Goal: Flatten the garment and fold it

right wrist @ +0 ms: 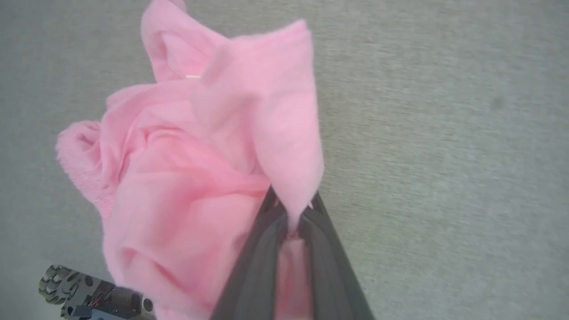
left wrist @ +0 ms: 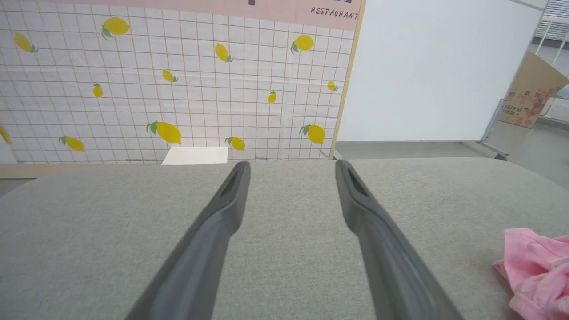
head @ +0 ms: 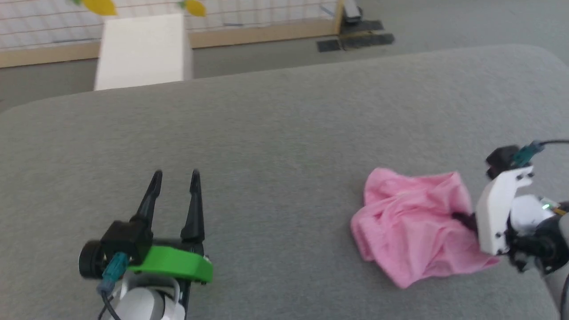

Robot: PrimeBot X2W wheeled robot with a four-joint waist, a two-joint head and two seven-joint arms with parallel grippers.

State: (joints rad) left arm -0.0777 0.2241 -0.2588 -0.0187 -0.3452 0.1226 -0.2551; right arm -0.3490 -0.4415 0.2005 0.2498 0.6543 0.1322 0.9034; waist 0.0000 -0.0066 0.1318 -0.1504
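The garment (head: 413,222) is a crumpled light-pink heap on the grey padded surface, at the right in the head view. My right gripper (right wrist: 291,209) is shut on a fold of the garment (right wrist: 200,178), the pink cloth pinched between its dark fingers (right wrist: 258,262). In the head view that right gripper (head: 462,218) reaches in from the right edge, fingertips buried in the cloth. My left gripper (head: 175,178) stands open well to the left, nothing between its fingers. In the left wrist view the left gripper (left wrist: 291,166) points across bare grey surface, with the garment (left wrist: 533,266) at the lower right.
The grey padded surface (head: 266,146) has rounded far corners and drops to the floor beyond. A white block (head: 142,51) stands behind it, before a lemon-patterned tiled wall (left wrist: 178,80). A cardboard box (left wrist: 531,93) sits far right.
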